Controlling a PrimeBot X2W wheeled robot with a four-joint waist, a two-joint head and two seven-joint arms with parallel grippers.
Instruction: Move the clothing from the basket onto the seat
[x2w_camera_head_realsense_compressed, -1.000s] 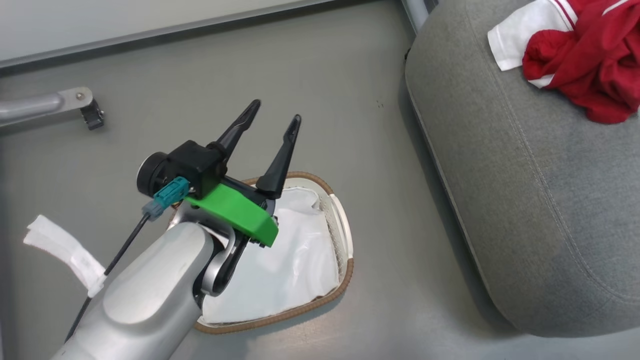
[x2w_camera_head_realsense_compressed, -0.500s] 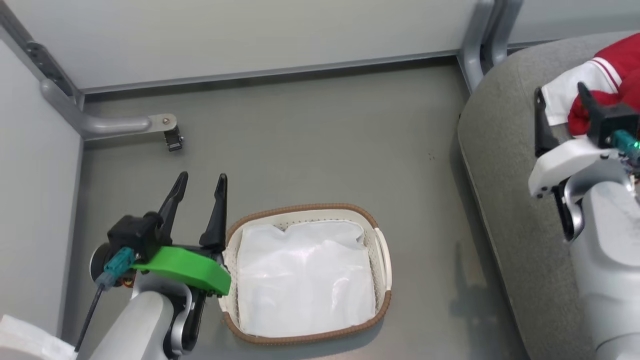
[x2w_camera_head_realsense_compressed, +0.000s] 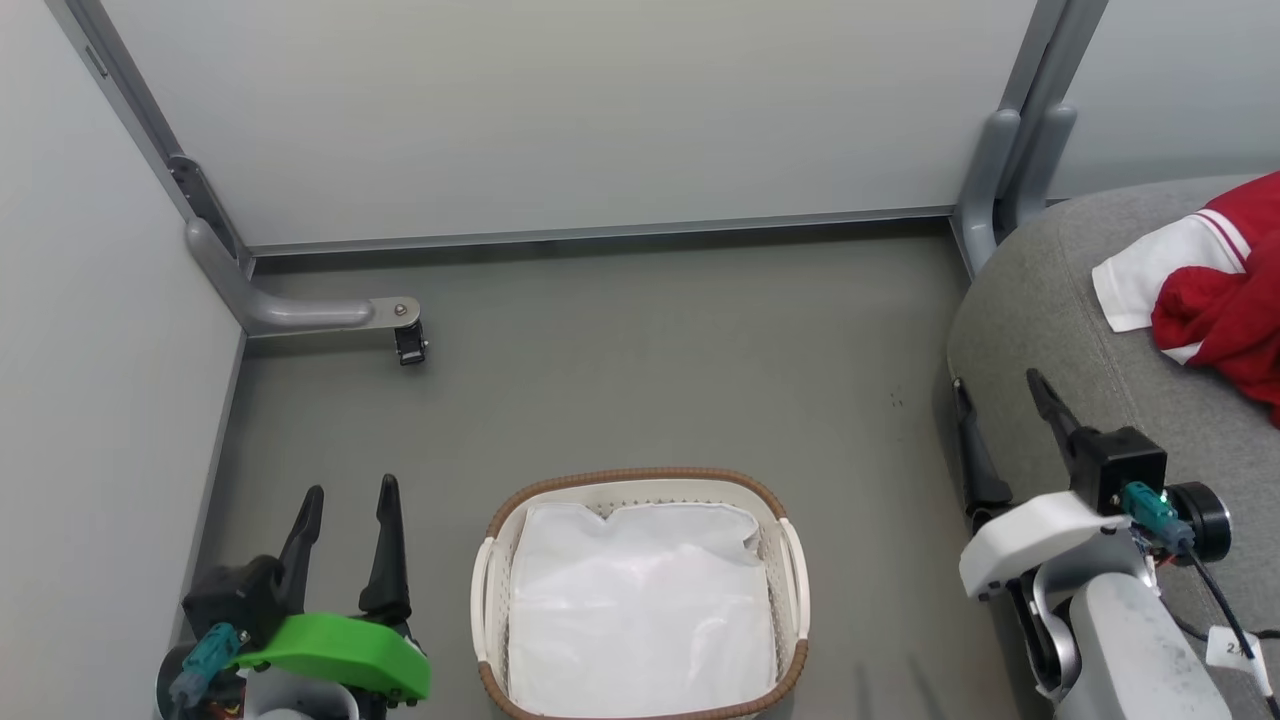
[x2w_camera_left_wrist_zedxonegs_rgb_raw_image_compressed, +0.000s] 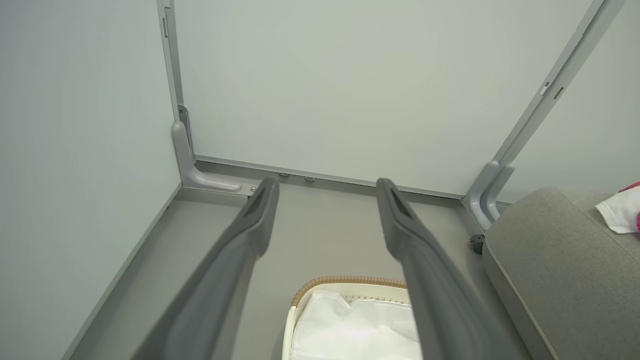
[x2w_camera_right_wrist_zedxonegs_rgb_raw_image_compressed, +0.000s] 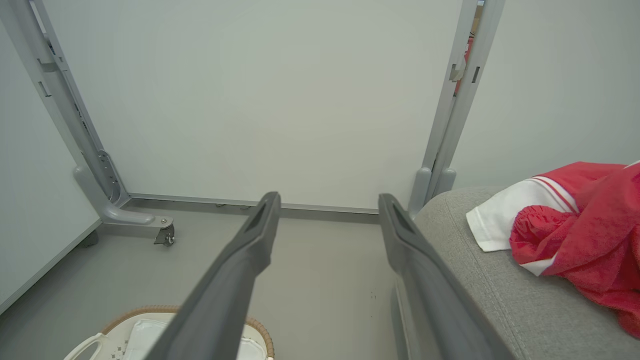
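Red clothing (x2w_camera_head_realsense_compressed: 1225, 310) is seen heaped on the seat (x2w_camera_head_realsense_compressed: 1060, 290), toward its far right, with a white panel spread toward the seat's rounded edge. None of it is seen in the basket (x2w_camera_head_realsense_compressed: 640, 478), where a white liner (x2w_camera_head_realsense_compressed: 640, 610) lies flat. The transfer is therefore judged complete, and the step in hand is judged to be the parking of both arms at rest. The left gripper (x2w_camera_head_realsense_compressed: 350, 488) is held with its jaws spread and empty, just left of the basket and above the floor (x2w_camera_head_realsense_compressed: 640, 380). The right gripper (x2w_camera_head_realsense_compressed: 998, 382) is likewise spread and empty, at the seat's near edge, well apart from the clothing. For a clean finish, the fingers (x2w_camera_head_realsense_compressed: 386, 550) are to be kept clear of the basket rim and of the seat fabric. The liner is to be left untouched, and the basket is to be checked for any red cloth hidden under liner folds. Counted: one basket, one liner, one seat, two grippers with two fingers each, and one red heap, whose separate garments cannot be told apart.
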